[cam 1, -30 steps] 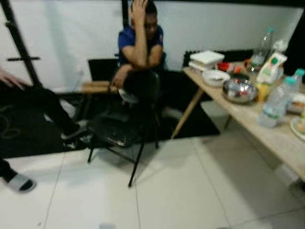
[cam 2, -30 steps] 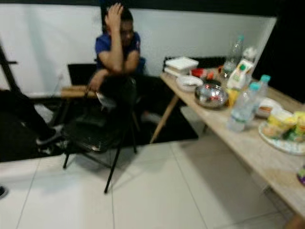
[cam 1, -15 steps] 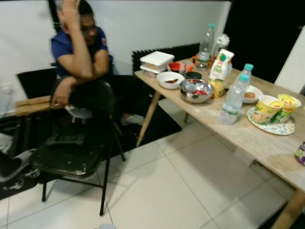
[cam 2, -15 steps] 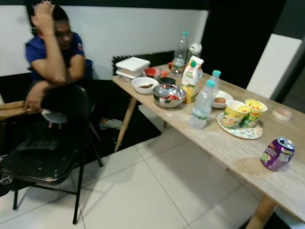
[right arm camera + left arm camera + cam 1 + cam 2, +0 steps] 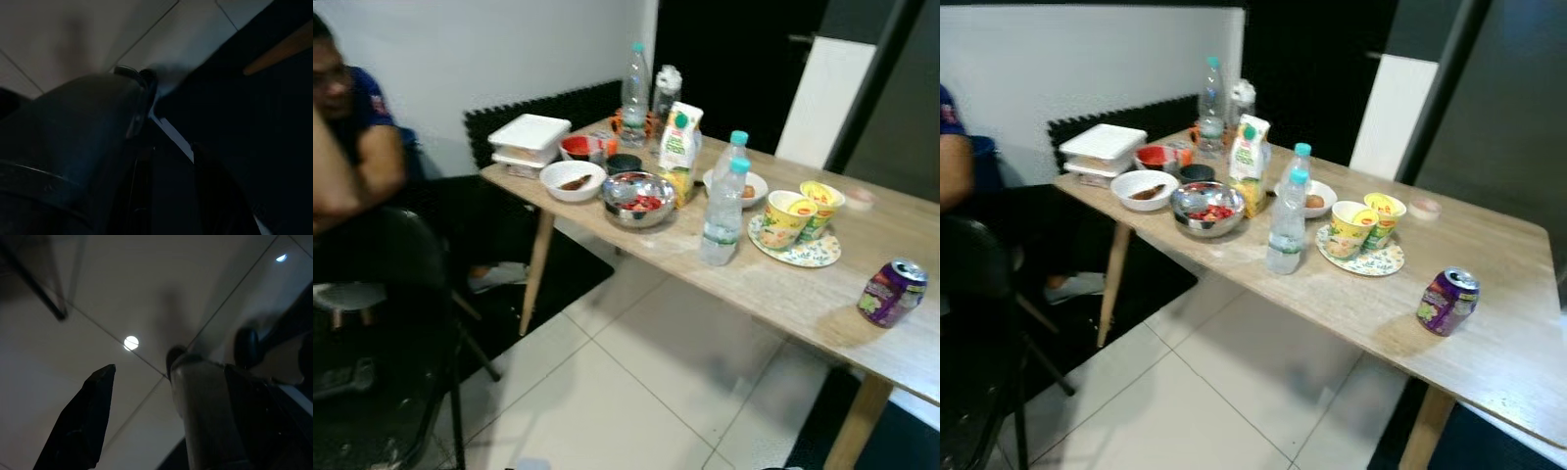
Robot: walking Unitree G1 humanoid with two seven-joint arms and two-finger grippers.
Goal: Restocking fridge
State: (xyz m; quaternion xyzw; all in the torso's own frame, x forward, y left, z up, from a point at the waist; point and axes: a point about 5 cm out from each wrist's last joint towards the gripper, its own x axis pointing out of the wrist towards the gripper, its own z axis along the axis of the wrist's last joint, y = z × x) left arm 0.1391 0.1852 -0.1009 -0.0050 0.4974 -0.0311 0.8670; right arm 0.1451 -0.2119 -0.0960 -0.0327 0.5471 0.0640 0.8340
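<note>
Left gripper (image 5: 139, 426) apart, empty; right gripper's state unreadable (dark). Risk: toppling crowded water bottle (image 5: 721, 213) reaching across table (image 5: 803, 304).

A purple can (image 5: 1447, 302), two yellow cups (image 5: 1363, 221) on a floral plate (image 5: 1361, 260), teal-capped bottles (image 5: 1287, 221), pale wood counter (image 5: 1489, 333).

Both arms just hang down, idle. The left gripper (image 5: 146, 431) points at the floor with one black finger (image 5: 80, 426) at about 7 o'clock in its wrist view. The right gripper's view is too dark to read.
</note>
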